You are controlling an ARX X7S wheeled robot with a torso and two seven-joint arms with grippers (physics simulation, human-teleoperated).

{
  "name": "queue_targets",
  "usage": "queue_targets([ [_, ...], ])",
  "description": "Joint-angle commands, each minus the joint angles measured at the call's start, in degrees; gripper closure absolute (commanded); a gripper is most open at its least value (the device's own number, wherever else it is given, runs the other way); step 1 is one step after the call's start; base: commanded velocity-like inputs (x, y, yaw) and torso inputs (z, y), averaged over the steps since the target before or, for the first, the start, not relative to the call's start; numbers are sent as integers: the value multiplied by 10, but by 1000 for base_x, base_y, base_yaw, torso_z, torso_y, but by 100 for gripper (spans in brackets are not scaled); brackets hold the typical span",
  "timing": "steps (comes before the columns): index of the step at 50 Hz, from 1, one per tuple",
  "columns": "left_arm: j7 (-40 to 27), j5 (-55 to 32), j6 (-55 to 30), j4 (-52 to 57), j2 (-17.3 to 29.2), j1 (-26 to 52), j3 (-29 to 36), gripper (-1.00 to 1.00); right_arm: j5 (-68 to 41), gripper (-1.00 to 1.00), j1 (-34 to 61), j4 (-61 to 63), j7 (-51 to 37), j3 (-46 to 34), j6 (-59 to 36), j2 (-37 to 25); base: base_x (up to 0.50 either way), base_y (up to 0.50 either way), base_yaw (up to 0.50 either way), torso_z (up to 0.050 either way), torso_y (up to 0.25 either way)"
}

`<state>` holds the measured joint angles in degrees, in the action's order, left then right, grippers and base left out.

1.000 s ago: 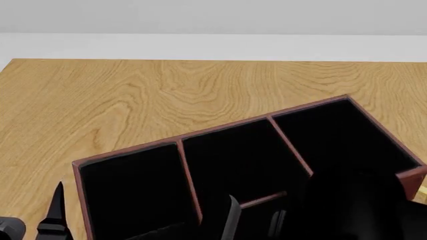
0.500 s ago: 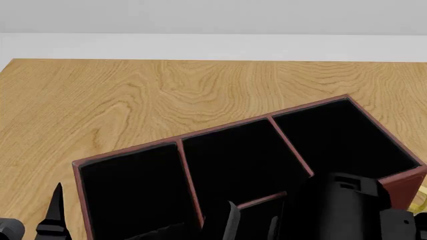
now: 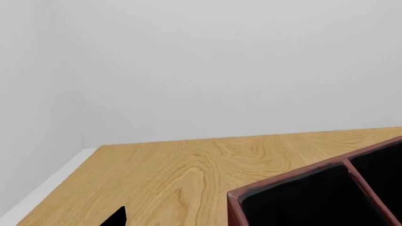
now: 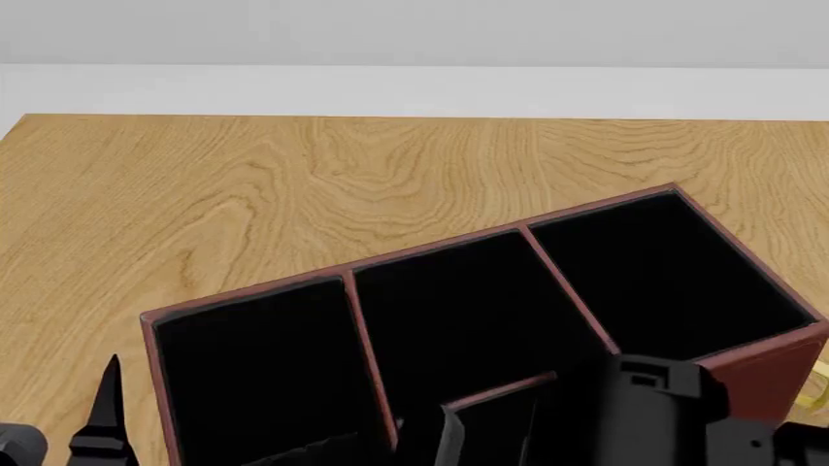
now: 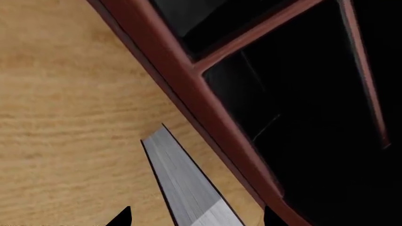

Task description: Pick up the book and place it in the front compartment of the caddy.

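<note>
The caddy [image 4: 778, 364] is a dark-red box with black cells and lies slanted across the wooden table. It also shows in the left wrist view [image 3: 236, 209] and the right wrist view [image 5: 188, 89]. The book [image 5: 185, 188] shows edge-on as a pale grey page edge with thin dark covers. It stands between the tips of my right gripper [image 5: 196, 217], beside the caddy's outer wall. In the head view my right gripper [image 4: 492, 437] hangs over the caddy's near cells; the book is hard to make out there. My left gripper [image 4: 65, 427] is left of the caddy, apart and empty.
A small yellow thing [image 4: 816, 388] peeks out at the caddy's right end. Bare wooden table [image 4: 259, 184] stretches behind and left of the caddy to its far edge. A white wall rises beyond it.
My right arm has drawn back and down toward the near edge of the head view, uncovering the caddy's right back cell. My left arm has not moved.
</note>
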<state>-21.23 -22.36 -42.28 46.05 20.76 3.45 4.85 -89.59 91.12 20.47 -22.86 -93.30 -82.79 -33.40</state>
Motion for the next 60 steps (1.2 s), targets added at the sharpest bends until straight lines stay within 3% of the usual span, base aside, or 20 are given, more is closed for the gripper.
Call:
queue_targets([
  [1, 18, 0, 3, 2, -8, 3, -8, -100, 37, -100, 1, -3, 37, -8, 4, 17, 0, 0, 0, 0, 0],
  [43, 10, -3, 17, -4, -2, -4, -2, -100, 123, -100, -26, -25, 98, -88, 38, 19, 0, 0, 0, 0, 0],
  [44, 10, -3, 18, -4, -2, -4, -2, -100, 128, 100, -28, -27, 94, -88, 41, 17, 0, 0, 0, 0, 0],
  [56, 8, -4, 21, -5, -1, -4, 2, -100, 72, 100, -22, 9, 57, -71, 31, 20, 2, 0, 0, -1, 0],
  [60, 8, -5, 22, -4, 0, -7, 1, -100, 12, 100, -17, 33, 6, -55, 25, 26, 0, 0, 0, 0, 0],
])
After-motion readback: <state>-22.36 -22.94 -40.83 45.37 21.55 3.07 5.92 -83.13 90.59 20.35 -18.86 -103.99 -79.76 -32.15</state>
